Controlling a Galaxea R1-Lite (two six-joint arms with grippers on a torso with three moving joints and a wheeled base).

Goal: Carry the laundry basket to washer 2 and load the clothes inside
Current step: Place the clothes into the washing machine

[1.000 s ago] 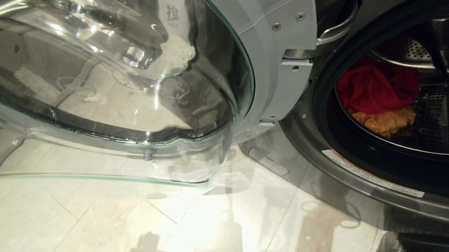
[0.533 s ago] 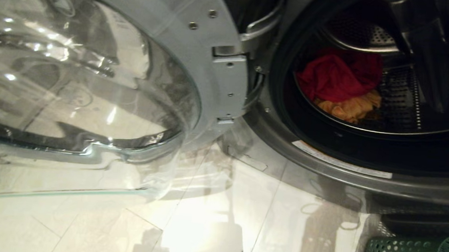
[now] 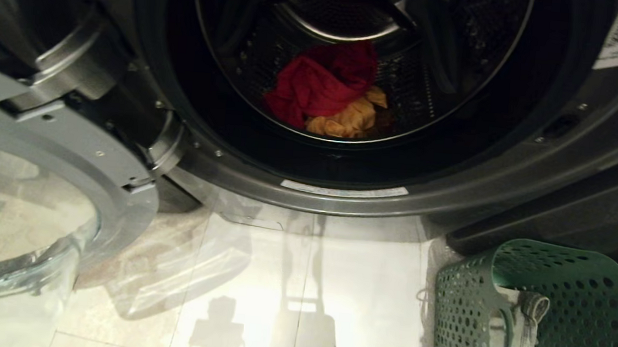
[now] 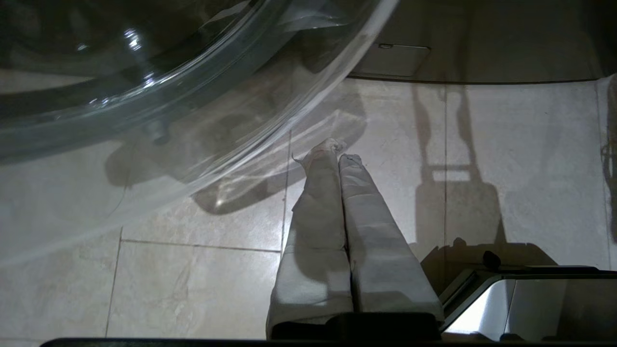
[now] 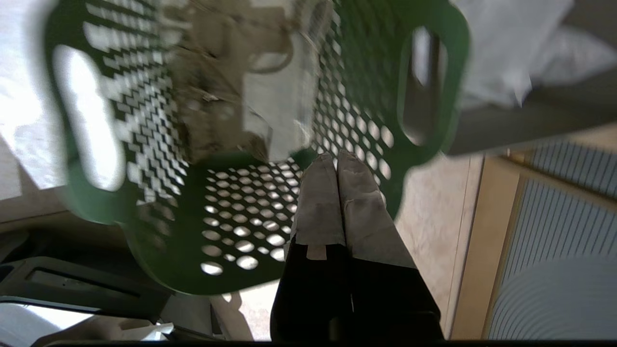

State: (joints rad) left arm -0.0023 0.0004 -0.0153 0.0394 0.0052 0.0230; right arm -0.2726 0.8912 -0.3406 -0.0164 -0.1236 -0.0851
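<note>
Pale glossy floor tiles [image 3: 256, 279] run up to my dark grey front-loading washer [image 3: 507, 172], whose round glass door [image 3: 24, 217] hangs open on my left. Inside the perforated steel drum [image 3: 274, 55] lies a crumpled red garment [image 3: 316, 83] touching a mustard-yellow one [image 3: 343, 121]. My green perforated plastic laundry basket [image 3: 569, 304] stands on the floor at my right, just beside the washer, with a grey cloth [image 3: 520, 328] inside. My right tool [image 5: 336, 156] is clenched and empty, over the basket. My left tool [image 4: 336, 156] is clenched too, above the tiles.
</note>
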